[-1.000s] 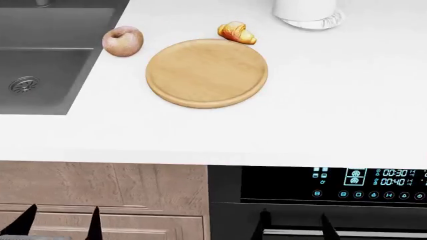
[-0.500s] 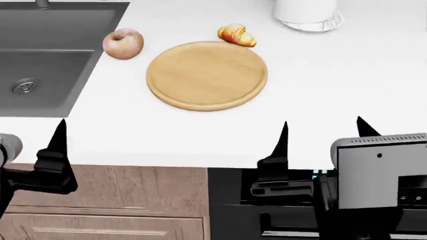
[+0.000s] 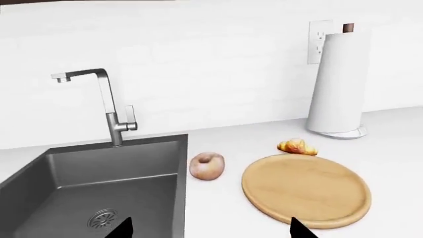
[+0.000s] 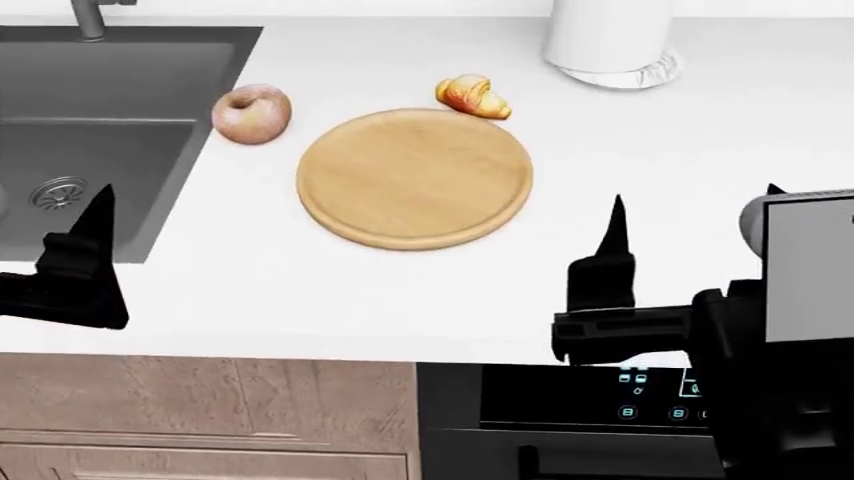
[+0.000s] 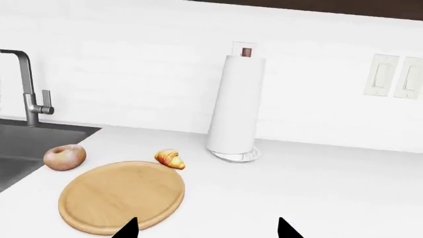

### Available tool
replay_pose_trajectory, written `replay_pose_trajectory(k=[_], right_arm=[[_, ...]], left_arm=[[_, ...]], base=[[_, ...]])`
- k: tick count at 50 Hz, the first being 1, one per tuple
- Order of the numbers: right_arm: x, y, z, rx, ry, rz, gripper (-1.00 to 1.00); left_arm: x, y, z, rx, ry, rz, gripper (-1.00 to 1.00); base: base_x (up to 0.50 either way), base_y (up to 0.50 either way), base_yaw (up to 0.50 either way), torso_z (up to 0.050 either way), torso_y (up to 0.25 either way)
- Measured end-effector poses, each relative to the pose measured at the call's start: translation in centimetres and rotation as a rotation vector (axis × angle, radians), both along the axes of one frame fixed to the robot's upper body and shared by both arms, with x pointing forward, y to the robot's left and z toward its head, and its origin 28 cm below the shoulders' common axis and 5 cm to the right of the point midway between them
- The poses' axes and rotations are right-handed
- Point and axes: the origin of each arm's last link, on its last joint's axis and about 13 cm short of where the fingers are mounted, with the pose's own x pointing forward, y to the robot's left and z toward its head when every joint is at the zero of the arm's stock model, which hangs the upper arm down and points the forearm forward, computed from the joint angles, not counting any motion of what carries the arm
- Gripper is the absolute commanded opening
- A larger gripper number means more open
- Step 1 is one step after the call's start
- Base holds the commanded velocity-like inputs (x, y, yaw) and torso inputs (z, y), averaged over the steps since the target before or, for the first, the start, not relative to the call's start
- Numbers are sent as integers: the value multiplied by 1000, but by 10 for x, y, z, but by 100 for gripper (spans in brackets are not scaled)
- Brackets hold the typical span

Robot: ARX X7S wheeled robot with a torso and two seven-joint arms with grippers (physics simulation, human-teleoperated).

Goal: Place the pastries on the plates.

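Pale wood, the plate point(image 4: 414, 178) lies flat in the middle of the white counter point(image 4: 667, 150), bare on top. The croissant point(image 4: 473, 96) sits on the counter at the plate's far rim, just beside it; whether it touches the rim I cannot tell. The apple point(image 4: 251, 113) rests on the counter to the plate's left, apart from it, close to the edge of the grey sink point(image 4: 80, 150). A tap point(image 3: 99, 104) stands behind the sink. Far right of the croissant stands a paper roll point(image 4: 607, 35).

The left gripper point(image 4: 80, 265) hangs at the near left by the sink, its fingers spread in the wrist view and empty. The right gripper point(image 4: 687, 235) hovers over the counter's near right edge, fingers wide apart, holding nothing.
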Motion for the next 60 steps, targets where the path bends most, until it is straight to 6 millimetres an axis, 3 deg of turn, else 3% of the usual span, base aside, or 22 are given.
replay_pose_trajectory(k=[27, 60], right_arm=[[-3, -13, -3, 47, 29, 2, 100], [-3, -10, -7, 56, 42, 30, 100]], left_arm=[[1, -1, 12, 21, 80, -54, 100], [3, 1, 5, 56, 100, -40, 100]], base=[[334, -21, 0, 0, 0], [497, -45, 0, 0, 1]])
